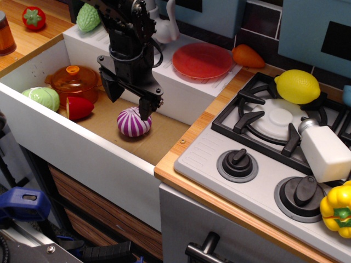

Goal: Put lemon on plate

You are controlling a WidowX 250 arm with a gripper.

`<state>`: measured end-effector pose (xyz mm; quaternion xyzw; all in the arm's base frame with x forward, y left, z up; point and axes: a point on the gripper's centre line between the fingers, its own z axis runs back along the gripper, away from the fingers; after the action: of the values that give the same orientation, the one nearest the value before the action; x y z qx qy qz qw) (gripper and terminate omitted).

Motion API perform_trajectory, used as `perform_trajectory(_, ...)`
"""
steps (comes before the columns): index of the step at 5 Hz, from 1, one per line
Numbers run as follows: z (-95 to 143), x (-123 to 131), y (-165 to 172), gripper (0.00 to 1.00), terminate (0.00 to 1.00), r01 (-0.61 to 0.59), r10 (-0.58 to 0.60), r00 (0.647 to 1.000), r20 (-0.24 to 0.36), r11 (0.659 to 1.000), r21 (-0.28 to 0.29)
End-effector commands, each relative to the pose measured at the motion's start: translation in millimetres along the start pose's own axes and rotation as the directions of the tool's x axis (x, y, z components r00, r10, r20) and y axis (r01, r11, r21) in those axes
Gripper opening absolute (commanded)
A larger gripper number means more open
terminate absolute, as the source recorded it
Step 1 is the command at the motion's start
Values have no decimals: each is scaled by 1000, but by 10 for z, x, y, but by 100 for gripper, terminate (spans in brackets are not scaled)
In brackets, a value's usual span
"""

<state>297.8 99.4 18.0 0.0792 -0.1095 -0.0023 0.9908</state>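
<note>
The lemon (298, 86) is glossy bright yellow and lies on the stove grate at the right rear. The red translucent plate (202, 60) lies flat on the white drainboard behind the sink. My black gripper (130, 99) hangs open and empty inside the sink, fingers pointing down, just above and left of a purple-and-white striped vegetable (134, 122). The gripper is well left of both the plate and the lemon.
The sink (88, 148) holds an orange lidded pot (73, 81), a pale green vegetable (43, 98) and a red piece (80, 107). A white bottle (327, 150) lies on the stove. A yellow bell pepper (338, 208) sits at the right edge. An orange carrot (248, 56) lies by the plate.
</note>
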Motion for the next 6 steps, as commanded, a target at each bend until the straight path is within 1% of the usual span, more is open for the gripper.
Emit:
perform_trajectory(1, 0, 0, 0, 100, 0, 0, 0, 1000, 0, 1000, 0)
perform_trajectory(2, 221, 241, -281, 100, 0, -170, 171, 985, -26, 985, 38)
perform_trajectory(3, 576, 478, -491, 100, 0, -211, 217, 974, -58, 972, 101)
perform_trajectory(4, 892, 750, -727, 100, 0, -304, 313, 942, -123, 949, 88)
perform_trajectory(5, 986, 991, -987, 100, 0, -382, 385, 919, -88, 923, 47)
perform_trajectory(6, 957, 1048, -1206, 100, 0, -417, 417, 908, -39, 909, 5)
